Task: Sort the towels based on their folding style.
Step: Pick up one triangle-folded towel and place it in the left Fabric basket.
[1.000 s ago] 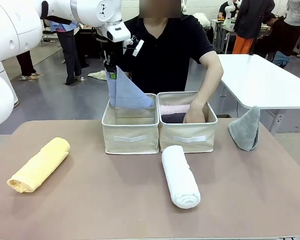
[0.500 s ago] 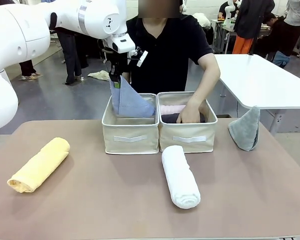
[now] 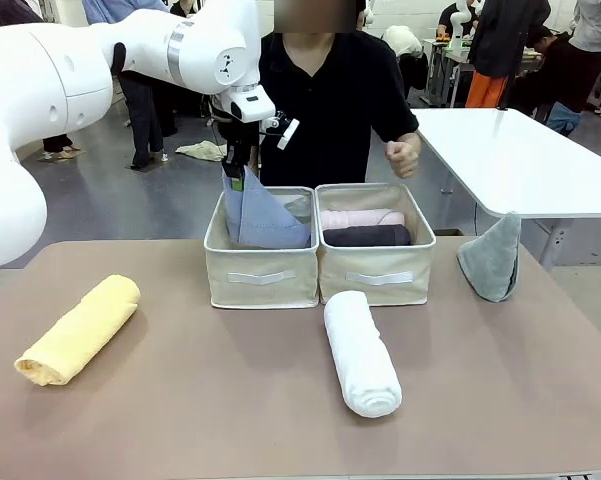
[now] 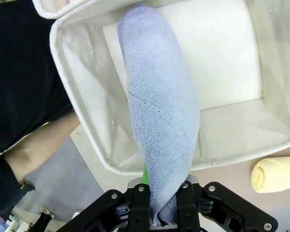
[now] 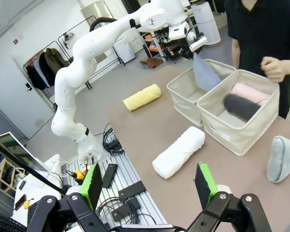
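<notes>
My left gripper (image 3: 238,178) is shut on the top corner of the lavender-blue folded towel (image 3: 261,214), which hangs down into the left cream bin (image 3: 261,274); the left wrist view shows the lavender-blue folded towel (image 4: 161,111) reaching the left cream bin's (image 4: 87,121) floor. The pink rolled towel (image 3: 362,218) and dark grey rolled towel (image 3: 368,236) lie in the right bin (image 3: 378,276). The white roll (image 3: 361,352) lies in front of the bins, the yellow roll (image 3: 79,329) at the left. The grey-green folded towel (image 3: 492,257) stands at the right. My right gripper (image 5: 149,183) is open high above the table.
The person stands behind the bins with a fist (image 3: 402,155) raised above the right bin. A white table (image 3: 520,160) stands at the back right. The brown tabletop (image 3: 200,390) has free room in front of the bins.
My left gripper lowered the lavender-blue towel deeper into the left bin. The person's hand came up out of the right bin, uncovering the pink and dark grey rolls.
</notes>
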